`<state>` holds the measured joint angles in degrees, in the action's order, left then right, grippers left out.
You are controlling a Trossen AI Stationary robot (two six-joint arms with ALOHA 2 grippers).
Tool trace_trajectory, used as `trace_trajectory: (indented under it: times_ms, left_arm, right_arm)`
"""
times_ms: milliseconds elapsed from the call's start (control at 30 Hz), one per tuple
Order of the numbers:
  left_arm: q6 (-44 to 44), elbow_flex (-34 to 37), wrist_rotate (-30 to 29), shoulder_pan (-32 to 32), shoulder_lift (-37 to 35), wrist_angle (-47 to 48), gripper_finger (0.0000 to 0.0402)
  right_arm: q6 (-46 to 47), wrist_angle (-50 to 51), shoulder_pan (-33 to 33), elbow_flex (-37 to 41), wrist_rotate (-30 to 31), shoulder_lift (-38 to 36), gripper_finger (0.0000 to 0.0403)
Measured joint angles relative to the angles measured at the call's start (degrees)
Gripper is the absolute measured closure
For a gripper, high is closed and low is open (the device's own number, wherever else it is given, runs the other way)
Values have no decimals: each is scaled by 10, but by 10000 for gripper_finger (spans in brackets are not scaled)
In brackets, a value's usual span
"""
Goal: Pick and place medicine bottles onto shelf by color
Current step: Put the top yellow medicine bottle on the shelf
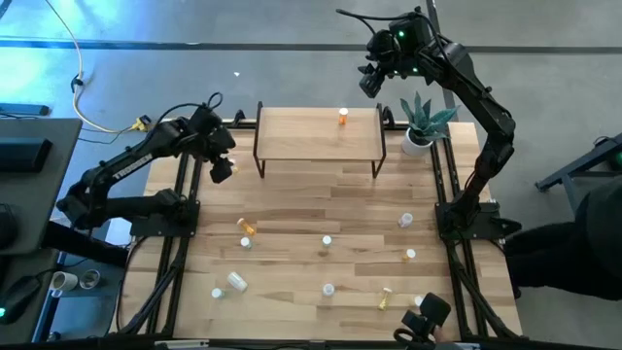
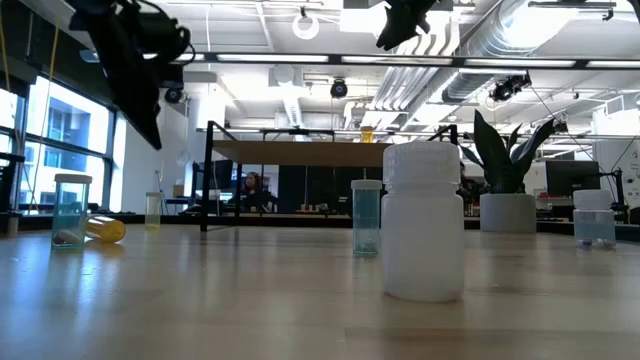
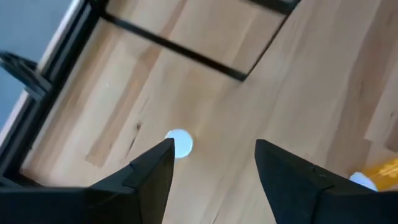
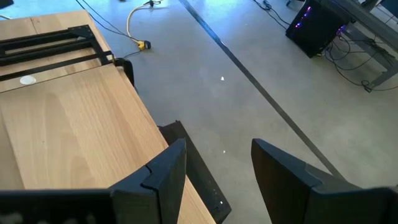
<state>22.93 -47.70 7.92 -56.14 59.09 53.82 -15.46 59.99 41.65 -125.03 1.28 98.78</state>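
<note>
- Your left gripper (image 1: pixel 223 167) hangs above the table just off the shelf's (image 1: pixel 292 136) left end, jaws apart with nothing between them; its wrist camera looks down on a white-capped bottle (image 3: pixel 179 142) standing on the wood near the shelf's black leg.
- Drop there carelessly and a finger could land on that cap and tip the bottle over, since it stands close to one fingertip rather than centred in the gap.
- An orange bottle lying on its side (image 1: pixel 247 226) sits nearby, in front of the shelf's left half; a brushed cylinder like that would probably roll.
- Your right gripper (image 1: pixel 370 78) is raised beyond the shelf's far right corner, jaws apart and empty, its camera looking past the table edge to the floor.
- Bring it back low and it could catch the potted plant (image 1: pixel 422 122) just right of the shelf.
- Only one orange bottle (image 1: pixel 342 117) stands on the shelf, near its far edge right of centre; a nudge could push it off the back.
- The remaining bottles are scattered on the table in front of the shelf, some upright, some lying down.
- They are tiny beside the fingers, white-capped, with yellow, orange, white or clear bodies, so a colour mix-up is easy from above.
</note>
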Motion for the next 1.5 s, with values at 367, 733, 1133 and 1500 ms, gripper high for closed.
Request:
trace_trajectory:
  times_ms: [367,733,1133,1500]
  left_arm:
    - [18,0,-27,-27,93,-9,195]
    - [23,0,-39,-27,164,-45,197]
    - [11,0,-67,-27,211,-75,198]
    - [6,0,-67,-27,219,-74,212]
  right_arm:
    - [0,-3,0,0,0,0,229]
    - [0,-3,0,0,0,0,229]
    - [1,-3,0,0,0,0,229]
    - [1,-12,0,0,0,0,229]
